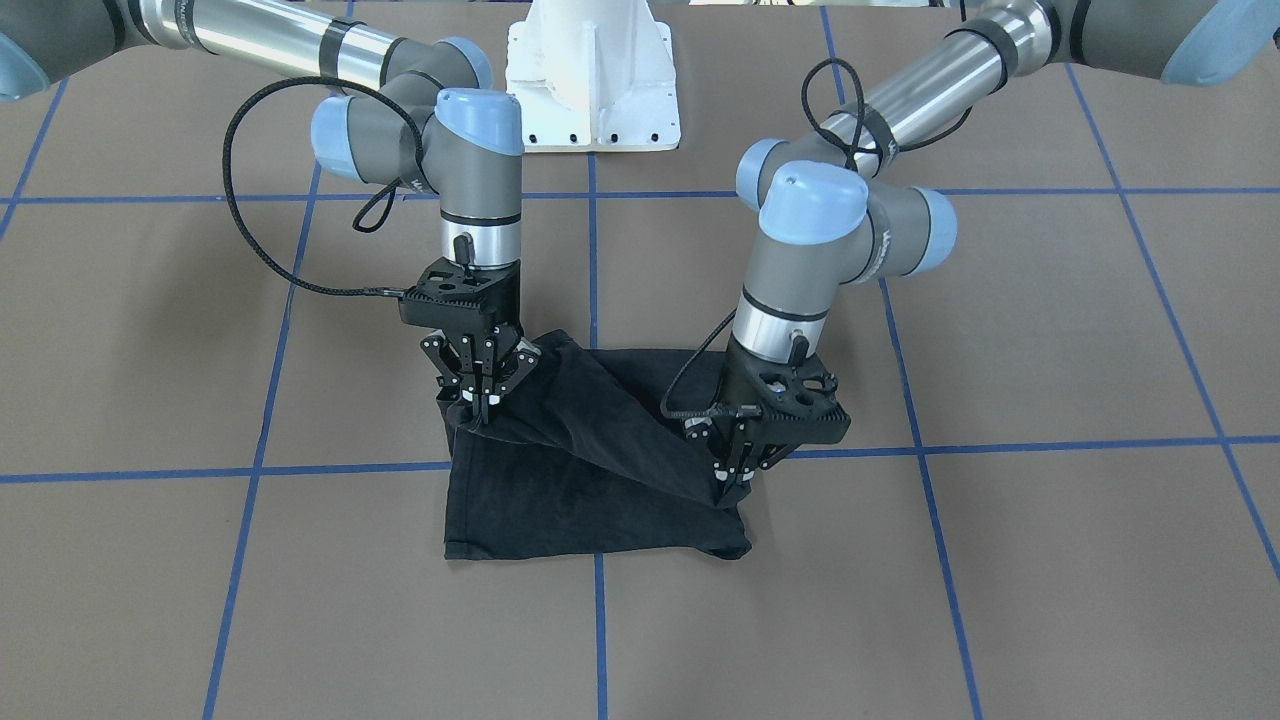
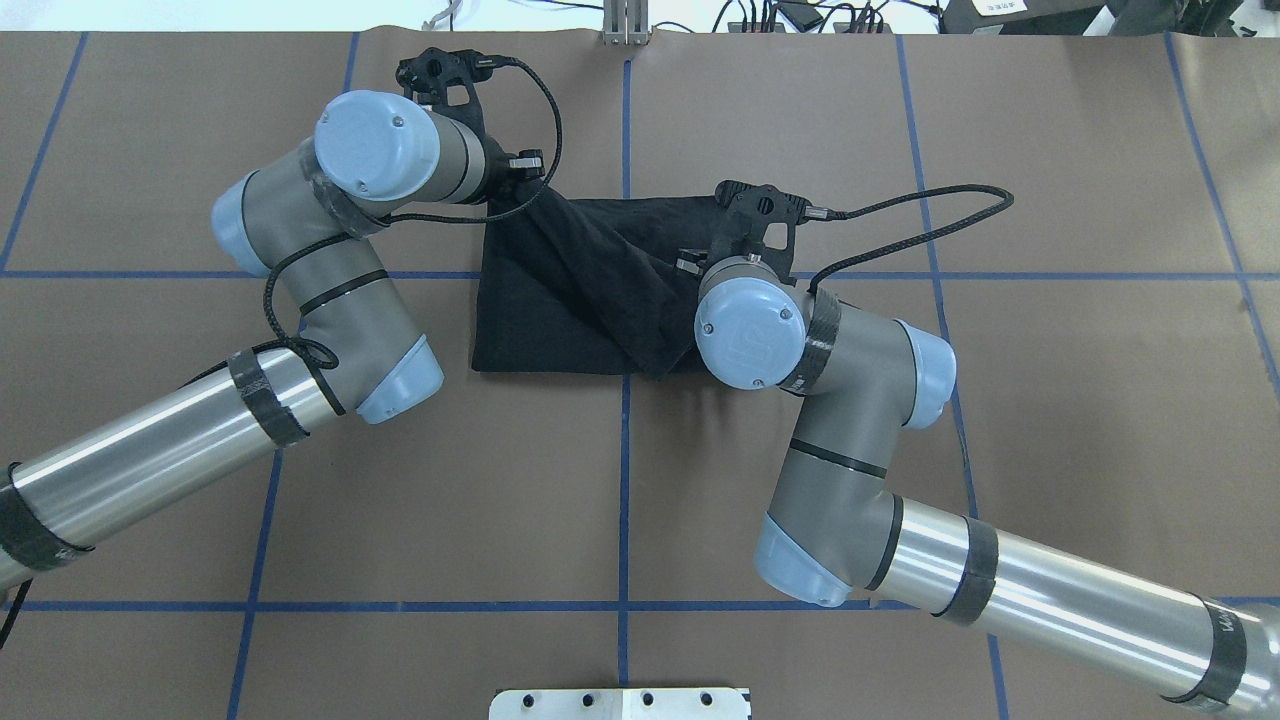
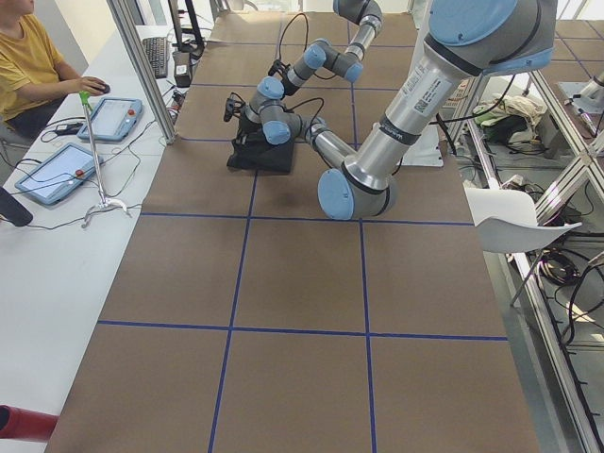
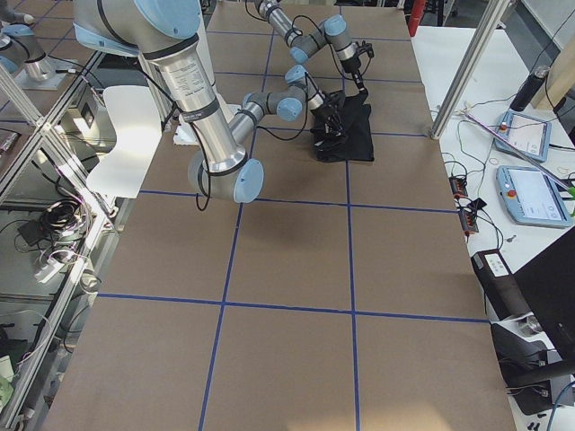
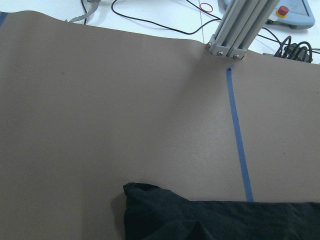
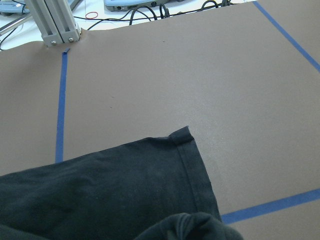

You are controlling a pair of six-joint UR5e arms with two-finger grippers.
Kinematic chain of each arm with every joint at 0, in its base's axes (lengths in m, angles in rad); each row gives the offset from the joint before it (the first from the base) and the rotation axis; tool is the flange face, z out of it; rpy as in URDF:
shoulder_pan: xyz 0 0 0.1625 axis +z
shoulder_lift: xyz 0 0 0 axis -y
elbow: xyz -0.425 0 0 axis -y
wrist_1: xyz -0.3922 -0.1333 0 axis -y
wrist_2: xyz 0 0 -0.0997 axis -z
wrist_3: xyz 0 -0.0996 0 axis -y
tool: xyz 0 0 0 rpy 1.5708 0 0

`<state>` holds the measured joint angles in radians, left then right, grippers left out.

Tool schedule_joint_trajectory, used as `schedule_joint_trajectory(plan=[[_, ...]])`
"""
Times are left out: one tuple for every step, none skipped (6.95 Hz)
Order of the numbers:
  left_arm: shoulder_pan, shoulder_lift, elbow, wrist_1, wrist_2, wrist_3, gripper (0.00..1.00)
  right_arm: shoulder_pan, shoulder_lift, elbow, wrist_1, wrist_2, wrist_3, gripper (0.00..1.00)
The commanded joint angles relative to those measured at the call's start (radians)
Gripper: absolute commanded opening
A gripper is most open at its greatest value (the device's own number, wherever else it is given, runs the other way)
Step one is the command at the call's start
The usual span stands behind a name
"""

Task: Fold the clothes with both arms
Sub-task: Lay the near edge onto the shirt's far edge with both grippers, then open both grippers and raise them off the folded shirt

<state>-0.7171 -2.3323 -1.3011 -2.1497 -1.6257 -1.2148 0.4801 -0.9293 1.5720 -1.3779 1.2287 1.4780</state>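
Note:
The black T-shirt [image 1: 580,500] lies folded into a rough rectangle at the middle of the brown table [image 1: 1000,330]; its graphic is hidden. It also shows in the overhead view [image 2: 570,300]. My left gripper [image 1: 733,490] is shut on a pinch of cloth at the shirt's corner far from the robot, low over the table. My right gripper [image 1: 481,408] is shut on a bunched fold at the opposite side, slightly raised. A taut ridge of cloth runs diagonally between them. In the overhead view both wrists hide the fingertips. The wrist views show only shirt edges [image 5: 215,220] [image 6: 125,190], no fingers.
The white pedestal base [image 1: 592,80] stands at the robot's side of the table. Blue tape lines [image 1: 597,620] grid the surface. An aluminium post [image 5: 230,30] stands at the far edge. An operator [image 3: 28,66] sits with tablets beside the table.

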Motion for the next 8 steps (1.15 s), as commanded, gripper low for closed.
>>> schedule_joint_trajectory(plan=[[-0.021,-0.059,0.142,-0.076,0.001,-0.002,0.00,0.003,0.012,-0.036,0.000,0.002,-0.002,0.00],[-0.019,-0.082,0.222,-0.144,0.001,-0.002,0.00,0.005,0.027,-0.059,0.002,0.002,-0.002,0.10],[-0.019,-0.085,0.252,-0.171,0.001,0.001,0.76,0.015,0.041,-0.099,0.031,0.003,-0.002,0.72],[-0.024,-0.085,0.249,-0.174,0.000,0.053,1.00,0.041,0.044,-0.128,0.075,0.018,0.001,1.00],[-0.051,-0.081,0.220,-0.176,-0.032,0.079,1.00,0.107,0.055,-0.122,0.077,0.166,-0.046,1.00],[-0.105,-0.015,0.132,-0.170,-0.171,0.194,1.00,0.147,0.064,-0.107,0.079,0.284,-0.132,1.00],[-0.155,0.110,-0.003,-0.171,-0.284,0.309,1.00,0.149,0.069,-0.071,0.067,0.304,-0.140,1.00],[-0.165,0.207,-0.111,-0.171,-0.302,0.360,1.00,0.135,0.088,-0.060,0.050,0.299,-0.139,1.00]])
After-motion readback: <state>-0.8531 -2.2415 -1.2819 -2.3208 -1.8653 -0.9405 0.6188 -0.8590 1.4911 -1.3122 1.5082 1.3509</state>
